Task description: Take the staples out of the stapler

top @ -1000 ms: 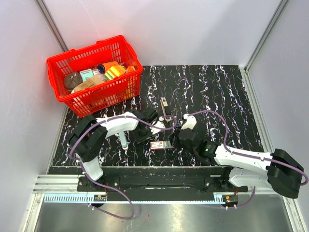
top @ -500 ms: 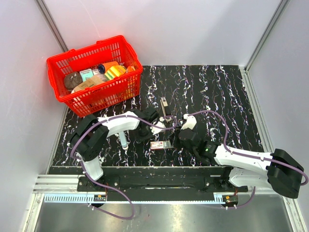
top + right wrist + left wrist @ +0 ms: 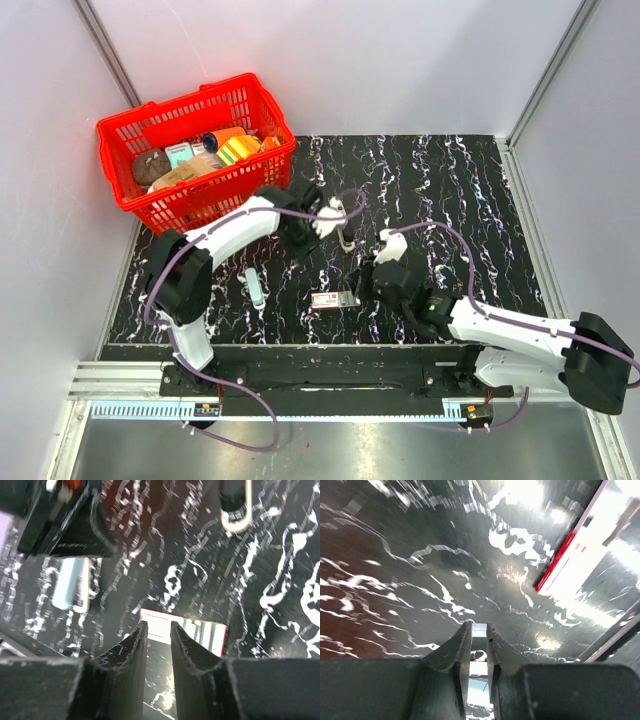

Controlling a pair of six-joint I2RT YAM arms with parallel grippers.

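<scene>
The stapler (image 3: pixel 346 239), small, dark with silvery parts, stands on the black marbled mat; its end also shows at the top of the right wrist view (image 3: pixel 234 504). My left gripper (image 3: pixel 334 214) is just left of it, shut on a thin silvery metal piece (image 3: pixel 479 629) at its fingertips. I cannot tell whether that piece is joined to the stapler. My right gripper (image 3: pixel 371 279) is near the stapler's right front, its jaws a narrow gap apart and empty (image 3: pixel 159 624), hovering over the red-and-white box (image 3: pixel 186 630).
The red-and-white box (image 3: pixel 333 300) lies at the mat's front middle and shows in the left wrist view (image 3: pixel 575 565). A pale blue-white bar (image 3: pixel 256 288) lies left of it. A red basket (image 3: pixel 120 125) of groceries stands at the back left.
My left gripper has swung away from the front, up and right to beside the stapler's far end. My right gripper has drawn back slightly toward the front.
</scene>
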